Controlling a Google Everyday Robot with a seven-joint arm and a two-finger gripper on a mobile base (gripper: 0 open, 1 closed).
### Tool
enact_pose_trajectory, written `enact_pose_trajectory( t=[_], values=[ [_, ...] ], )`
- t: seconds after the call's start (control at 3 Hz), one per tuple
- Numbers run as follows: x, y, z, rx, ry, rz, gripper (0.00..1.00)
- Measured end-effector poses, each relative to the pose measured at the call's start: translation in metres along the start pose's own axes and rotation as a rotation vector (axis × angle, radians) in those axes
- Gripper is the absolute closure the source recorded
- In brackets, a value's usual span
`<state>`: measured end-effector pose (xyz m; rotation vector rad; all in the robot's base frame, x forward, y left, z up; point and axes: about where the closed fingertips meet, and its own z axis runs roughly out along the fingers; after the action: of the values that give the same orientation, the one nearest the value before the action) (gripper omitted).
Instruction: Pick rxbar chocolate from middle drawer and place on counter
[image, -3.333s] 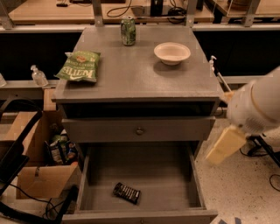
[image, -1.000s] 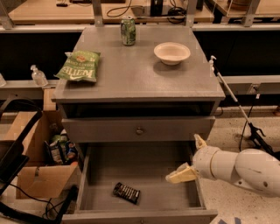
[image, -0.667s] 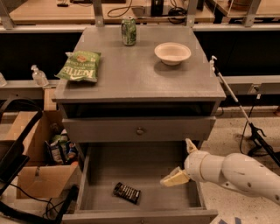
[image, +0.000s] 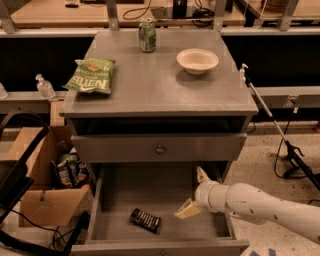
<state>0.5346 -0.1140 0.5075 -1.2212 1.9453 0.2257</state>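
- Down inside the middle drawer (image: 150, 187), your hand (image: 190, 194) has crept leftward, spread wide and empty.
- Just left of the hand, not yet touched, lies the rxbar chocolate (image: 145, 220); you're closing for the grasp.

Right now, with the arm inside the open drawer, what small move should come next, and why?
Probably shift the gripper a little down and toward the rxbar chocolate. The gripper hangs open inside the middle drawer, to the picture's right of the bar and not touching it. The bar lies flat on the drawer floor near the front, with nothing on top of it.
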Motion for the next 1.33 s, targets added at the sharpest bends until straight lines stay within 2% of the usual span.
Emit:
enact_pose_trajectory(
  t=[0.33,0.67,1.0,1.33],
  values=[
    [-0.004,-0.008,0.008,0.028,-0.003,-0.012,0.0],
    [-0.007,-0.003,0.018,0.005,-0.006,-0.021,0.0],
    [0.005,0.019,0.06,-0.065,0.023,-0.04,0.0],
    [0.009,0.05,0.108,-0.158,0.035,-0.073,0.0]
  ],
)
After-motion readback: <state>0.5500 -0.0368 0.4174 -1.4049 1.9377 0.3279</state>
